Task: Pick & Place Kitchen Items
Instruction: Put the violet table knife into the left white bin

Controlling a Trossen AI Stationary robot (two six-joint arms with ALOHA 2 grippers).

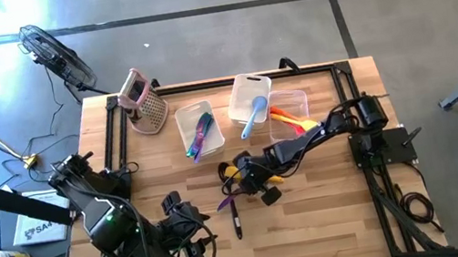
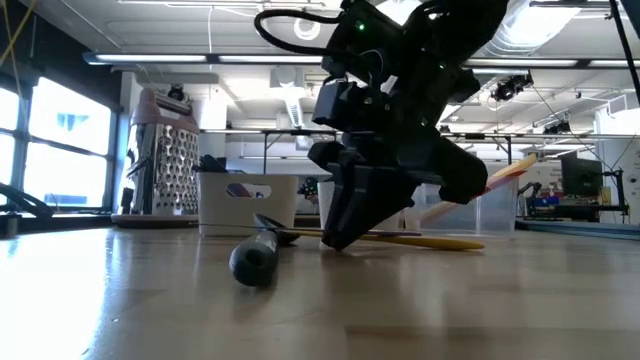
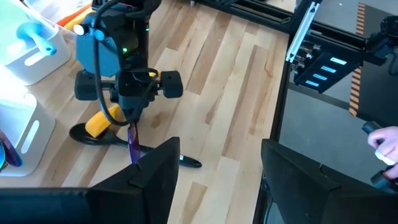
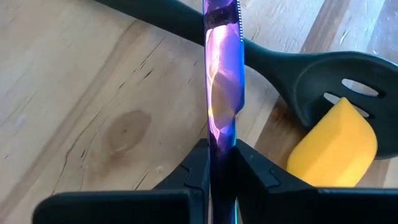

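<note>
My right gripper (image 1: pixel 250 183) is down at the table's middle, shut on a flat, shiny purple utensil (image 4: pixel 222 81). Beside it lie a black slotted spoon (image 4: pixel 336 87), its long handle (image 1: pixel 235 218) pointing toward the near edge, and a yellow utensil (image 4: pixel 334 144) that lies on the spoon's bowl. The same purple utensil (image 3: pixel 133 142) shows below that gripper in the left wrist view. My left gripper (image 3: pixel 217 180) hangs open above the near left part of the table (image 1: pixel 335 213), with nothing between its fingers. My right gripper pinches the purple utensil's two narrow edges (image 4: pixel 222 163) between its two fingers. The fingers (image 2: pixel 338 228) come from above, slanting down, and lie along it. The utensil has its flat face up and reaches out past the fingertips across the black spoon's handle (image 4: pixel 180 25), low over the table.
Two white tubs and a clear one stand in a row at the far side: one (image 1: pixel 199 129) with blue, purple and green utensils, one (image 1: pixel 249 98) with a blue spoon, one (image 1: pixel 290 111) with orange and yellow utensils. A pink-topped grater (image 1: pixel 142 101) stands far left. A person's hand (image 3: pixel 385 146) shows beyond the table.
</note>
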